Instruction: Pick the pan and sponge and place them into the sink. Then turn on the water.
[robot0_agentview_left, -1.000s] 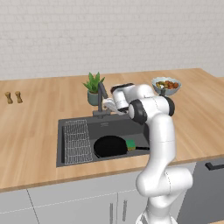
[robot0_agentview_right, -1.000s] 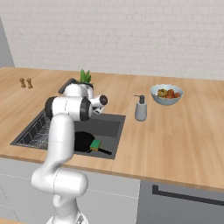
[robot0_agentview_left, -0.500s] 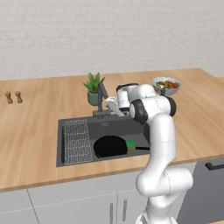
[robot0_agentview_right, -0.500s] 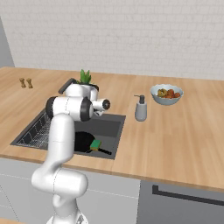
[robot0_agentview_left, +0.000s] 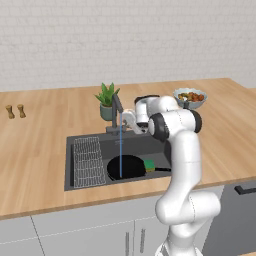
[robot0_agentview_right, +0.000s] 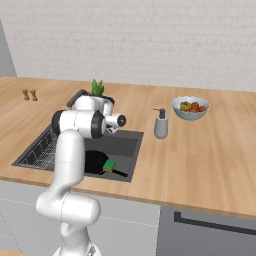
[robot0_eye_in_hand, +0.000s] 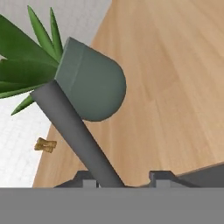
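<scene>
Now you see water (robot0_agentview_left: 120, 155) falling onto the pan (robot0_agentview_left: 126, 167) in the sink (robot0_agentview_left: 85, 180), sponge (robot0_agentview_left: 149, 164) at its right; gripper (robot0_agentview_left: 131, 121) at the faucet (robot0_agentview_left: 118, 113), whether spread or pressed together I cannot tell.

Plant pot (robot0_agentview_left: 106, 111), soap disp. (robot0_agentview_right: 160, 124), fruit bowl (robot0_agentview_right: 190, 108) on counter (robot0_agentview_right: 200, 150).

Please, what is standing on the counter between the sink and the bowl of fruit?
A grey soap dispenser stands on the wooden counter between the sink and the fruit bowl, apart from both; the right base view shows it.

Claw (robot0_eye_in_hand: 123, 180) tips mostly cut off; pan (robot0_agentview_right: 95, 161) partly behind arm.
</scene>
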